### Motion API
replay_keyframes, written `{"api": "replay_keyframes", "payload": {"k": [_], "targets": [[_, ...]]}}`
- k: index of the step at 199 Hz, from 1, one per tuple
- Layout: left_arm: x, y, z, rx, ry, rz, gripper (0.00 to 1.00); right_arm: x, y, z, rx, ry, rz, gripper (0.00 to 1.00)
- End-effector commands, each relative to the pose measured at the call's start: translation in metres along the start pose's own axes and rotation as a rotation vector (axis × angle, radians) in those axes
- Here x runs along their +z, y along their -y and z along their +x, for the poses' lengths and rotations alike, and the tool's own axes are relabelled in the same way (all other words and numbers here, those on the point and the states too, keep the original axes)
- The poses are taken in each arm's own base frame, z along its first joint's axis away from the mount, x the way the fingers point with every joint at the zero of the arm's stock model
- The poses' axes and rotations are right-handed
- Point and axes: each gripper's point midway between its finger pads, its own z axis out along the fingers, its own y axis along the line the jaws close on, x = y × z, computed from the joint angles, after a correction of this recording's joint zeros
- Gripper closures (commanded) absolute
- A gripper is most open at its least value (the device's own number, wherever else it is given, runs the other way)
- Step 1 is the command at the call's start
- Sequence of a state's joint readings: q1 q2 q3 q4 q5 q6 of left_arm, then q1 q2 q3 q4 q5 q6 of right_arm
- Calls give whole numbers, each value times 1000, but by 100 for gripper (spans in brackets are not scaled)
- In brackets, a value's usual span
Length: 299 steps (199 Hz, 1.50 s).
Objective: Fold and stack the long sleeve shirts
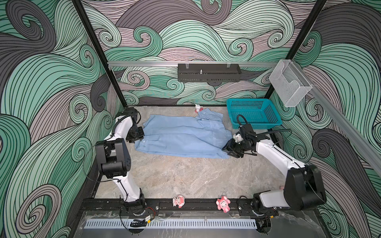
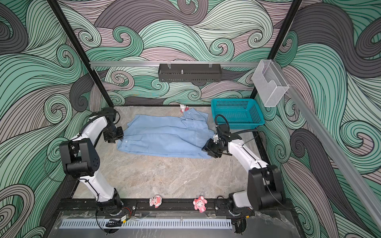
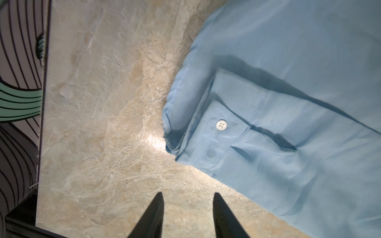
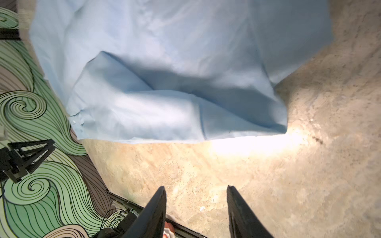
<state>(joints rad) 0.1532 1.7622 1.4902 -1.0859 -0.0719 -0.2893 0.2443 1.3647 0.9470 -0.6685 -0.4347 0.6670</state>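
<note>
Plainly, in both top views the light blue button-up shirt [image 1: 183,136] lies partly folded on the bench [image 1: 185,177]. Left wrist view: left gripper [image 3: 187,194] parted, empty, near the buttoned cuff [image 3: 226,134]. Right wrist view: right gripper [image 4: 196,187] parted, empty, by a folded corner [image 4: 247,123]. Thin, limp cloth, I'd say; pinch hems.

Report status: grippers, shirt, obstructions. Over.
Left gripper open, empty; right gripper open, empty. Light blue button-up shirt partly folded on table. Small pink-and-white figurine beside sleeve; teal plastic basket apart.

Shirt [image 3: 288,134] cut off at wrist views' edges; far figurine [image 1: 198,107] indistinct.
</note>
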Motion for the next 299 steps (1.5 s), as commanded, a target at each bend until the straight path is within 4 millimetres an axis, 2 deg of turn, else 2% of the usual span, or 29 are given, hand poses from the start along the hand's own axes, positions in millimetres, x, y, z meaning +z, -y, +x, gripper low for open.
{"api": "replay_keyframes", "payload": {"k": [1,20,46,67,83,98,137,160,179,196,211,225,239,260,277,299], "targets": [[-28,35,-3,28,43,150,55,-2,-2,-1,-66,9,92,50],[-11,76,-1,70,-29,247,56,22,-15,-15,-95,-28,125,51],[27,119,4,77,-184,336,59,62,-28,-37,-144,-74,198,52],[54,138,10,57,-269,374,59,91,-27,-45,-174,-115,262,52],[71,132,21,40,-333,322,60,107,-22,-42,-189,-167,301,53],[81,113,37,21,-397,240,61,114,-14,-33,-205,-205,336,53],[98,58,94,-93,-543,153,62,112,14,12,-229,-296,380,54],[93,37,123,-151,-556,164,62,106,21,44,-252,-344,371,54],[80,33,138,-176,-544,196,62,100,24,67,-282,-377,364,54],[66,31,143,-195,-517,227,63,91,22,76,-289,-383,334,54],[46,34,134,-201,-464,272,62,76,8,68,-321,-323,298,54],[19,40,111,-193,-369,326,59,54,-14,48,-344,-219,259,52],[-14,47,79,-177,-247,371,57,28,-36,17,-351,-91,218,50],[-54,50,27,-163,-69,390,53,-5,-48,-44,-289,81,204,47],[-64,55,-8,-171,0,411,52,-15,-49,-91,-223,141,206,44],[-59,63,-40,-198,-24,445,53,-4,-50,-135,-170,136,209,43]]}}
